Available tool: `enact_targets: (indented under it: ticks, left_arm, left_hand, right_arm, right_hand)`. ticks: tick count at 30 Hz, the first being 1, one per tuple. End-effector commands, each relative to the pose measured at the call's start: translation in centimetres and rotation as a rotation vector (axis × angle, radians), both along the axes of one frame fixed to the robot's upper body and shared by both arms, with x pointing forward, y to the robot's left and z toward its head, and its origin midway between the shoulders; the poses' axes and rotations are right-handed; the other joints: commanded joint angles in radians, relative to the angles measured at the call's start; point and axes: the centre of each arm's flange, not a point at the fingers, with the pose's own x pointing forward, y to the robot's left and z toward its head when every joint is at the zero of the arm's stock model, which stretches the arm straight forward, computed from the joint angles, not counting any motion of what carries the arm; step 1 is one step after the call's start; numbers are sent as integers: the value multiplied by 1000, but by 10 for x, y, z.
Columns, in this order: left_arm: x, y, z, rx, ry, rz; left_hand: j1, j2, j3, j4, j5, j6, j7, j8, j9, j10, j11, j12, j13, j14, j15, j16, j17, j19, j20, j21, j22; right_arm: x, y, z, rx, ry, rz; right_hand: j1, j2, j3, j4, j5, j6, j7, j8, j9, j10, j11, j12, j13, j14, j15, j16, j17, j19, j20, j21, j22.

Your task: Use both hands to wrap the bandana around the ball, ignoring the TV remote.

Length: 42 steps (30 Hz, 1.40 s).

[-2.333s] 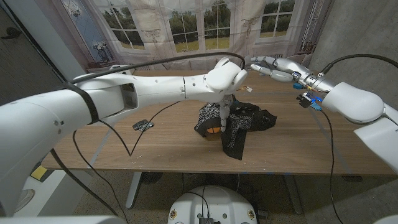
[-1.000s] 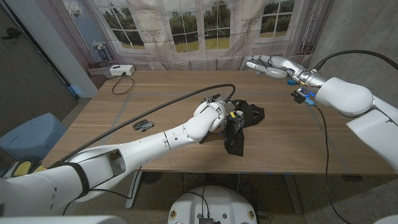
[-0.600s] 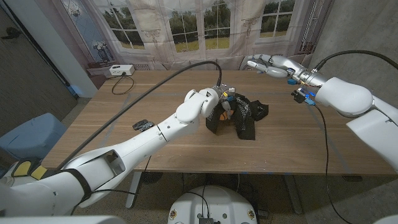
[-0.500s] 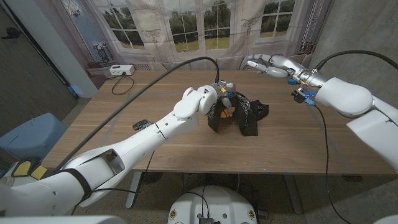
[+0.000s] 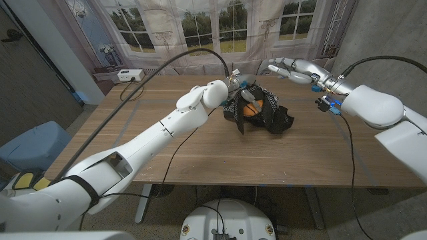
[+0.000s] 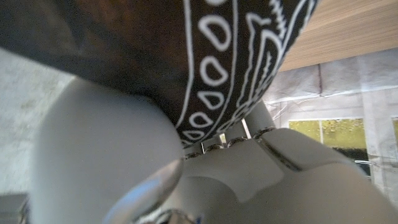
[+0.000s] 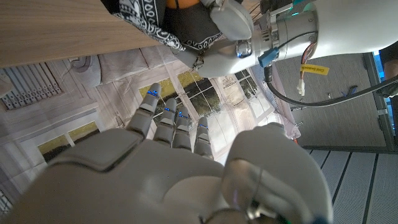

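TV remote (image 5: 153, 134) on table (image 5: 200, 157), left of centre, apart from rest. Left hand (image 5: 238, 92) gripping black bandana (image 5: 267, 115) draped around orange ball (image 5: 251, 111), mid-table. Right hand (image 5: 285, 69) raised beyond far edge, fingers spread, holding nothing.

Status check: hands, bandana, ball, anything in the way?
Left robot hand grips bandana. Right robot hand open, raised clear. Orange ball partly covered. Remote well aside.

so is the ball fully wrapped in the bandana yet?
No. The orange ball shows through a gap in the bunched bandana, which the left robot hand grips.
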Motion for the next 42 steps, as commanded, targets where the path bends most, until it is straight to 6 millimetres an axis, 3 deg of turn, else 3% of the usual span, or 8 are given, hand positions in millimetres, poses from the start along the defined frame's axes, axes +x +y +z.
enact_targets:
  ticks: [1, 7, 13, 25, 28, 33, 42]
  left_arm:
    - [-16, -3, 49, -205, 34, -262]
    - [-27, -6, 63, -270, 18, -344]
    - [-42, 4, 66, -370, -28, -368]
    - [-91, 24, 66, -335, -431, -227]
    - [-99, 25, 64, -316, -486, -212]
    - [-108, 24, 62, -300, -436, -229]
    - [-162, 25, 68, -271, -485, -250]
  left_hand:
    - [340, 324, 110, -18, -4, 55, 21, 3, 12, 8, 6, -6, 10, 191, -269, -3, 30, 137, -226, 10, 6]
    - [344, 321, 115, -16, -6, 56, 23, 1, 14, 14, 11, -11, 11, 194, -266, -6, 37, 133, -225, 20, 6]
    - [344, 317, 119, -15, -7, 61, 24, -1, 12, 17, 12, -16, 13, 197, -267, -9, 43, 132, -226, 32, 5]
    - [344, 313, 127, -12, -9, 65, 24, -6, 10, 21, 10, -25, 19, 195, -261, -18, 52, 120, -223, 48, 3]
    - [344, 313, 128, -12, -10, 68, 25, -6, 10, 22, 10, -27, 20, 197, -262, -18, 54, 118, -223, 52, 3]
    - [345, 310, 131, -12, -11, 67, 21, -8, 11, 24, 8, -31, 23, 195, -262, -22, 57, 115, -223, 59, 2]
    - [344, 307, 136, -11, -13, 71, 21, -11, 9, 27, 6, -37, 27, 196, -262, -27, 63, 110, -223, 71, -1]
  right_arm:
    - [-8, -9, -10, 31, -24, -8]
    - [-11, -13, -16, 45, -28, -2]
    - [-11, -16, -19, 55, -31, 8]
    - [-7, -20, -18, 75, -67, 36]
    - [-8, -25, -21, 133, -150, 18]
    - [-11, -33, -30, 306, -425, -58]
    - [-6, -45, -33, 424, -588, -34]
  right_hand:
    - [1, 0, -4, 0, 2, 4, -4, -2, 2, 5, 0, 1, 0, -7, 4, 0, -1, 2, -4, -1, 5]
    - [0, 1, -5, 0, 2, 4, -4, -2, 2, 5, -1, 0, 0, -8, 3, 0, -1, 2, -4, -2, 5]
    - [0, 0, -5, 0, 2, 4, -5, -2, 2, 5, 0, 0, 0, -8, 2, 0, -1, 2, -3, -3, 5]
    - [0, 0, -7, -1, 3, 5, -4, -3, 2, 6, 0, 0, 0, -7, 0, 0, -2, 4, -3, -5, 6]
    - [-1, 0, -7, -1, 3, 8, -4, -1, 2, -1, 0, -4, 0, -19, 3, -5, -3, -5, -5, -10, 6]
    - [-3, 1, -7, -3, 2, 43, -18, 11, 2, -4, -11, -5, 0, -27, -5, -6, -4, -5, -9, -13, 6]
    - [-5, -2, -5, -7, -3, 81, -30, 20, 2, 23, -26, 4, -1, -2, -20, 4, -8, 21, -17, -8, 5]
